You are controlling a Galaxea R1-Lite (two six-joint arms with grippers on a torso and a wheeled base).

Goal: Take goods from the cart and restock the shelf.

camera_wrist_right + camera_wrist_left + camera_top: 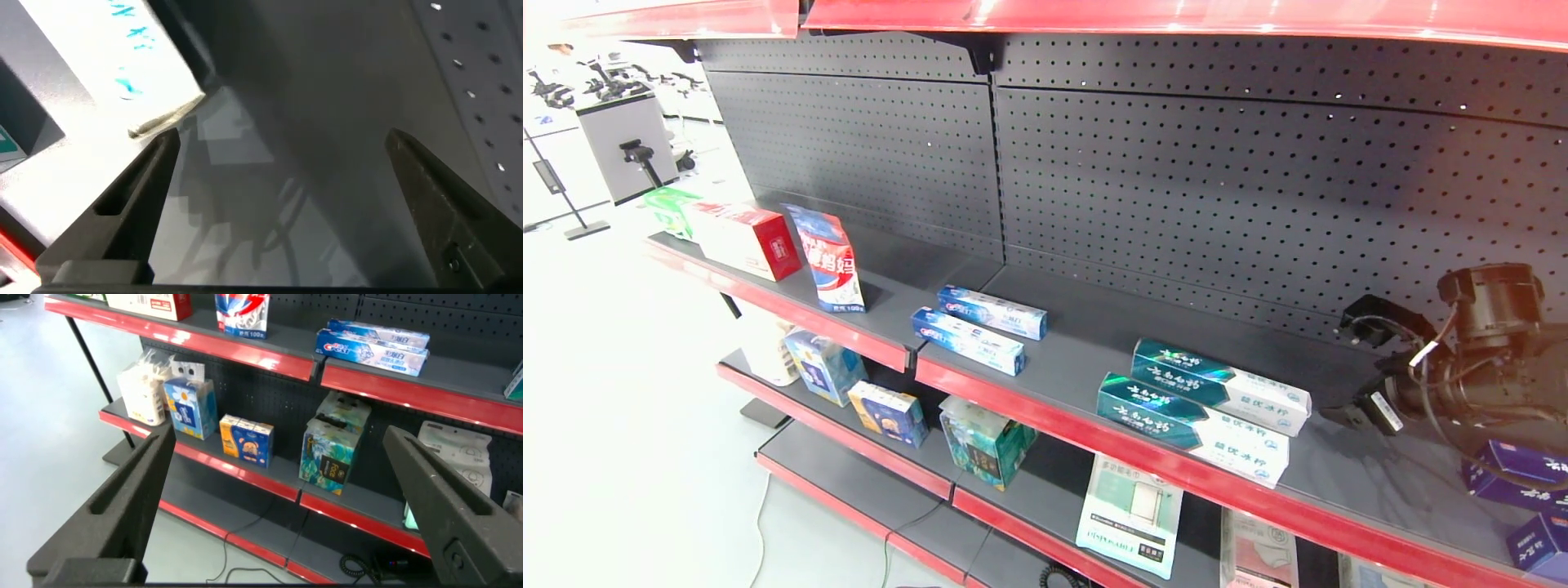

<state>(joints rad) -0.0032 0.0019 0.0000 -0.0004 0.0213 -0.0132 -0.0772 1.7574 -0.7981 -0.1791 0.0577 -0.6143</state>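
Right tool (282, 139) — spread, over shelf (1086, 318)

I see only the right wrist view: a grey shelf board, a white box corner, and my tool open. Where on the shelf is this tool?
Observer: The right tool hangs over the shelf board, just to the right of two teal-and-white boxes.
Operator: Is anything on its other side?
Observer: Yes, dark blue boxes lie below the arm, nearer the right edge of the head view.
Operator: And the left tool?
Observer: The left tool is open and empty, and faces the lower shelf.
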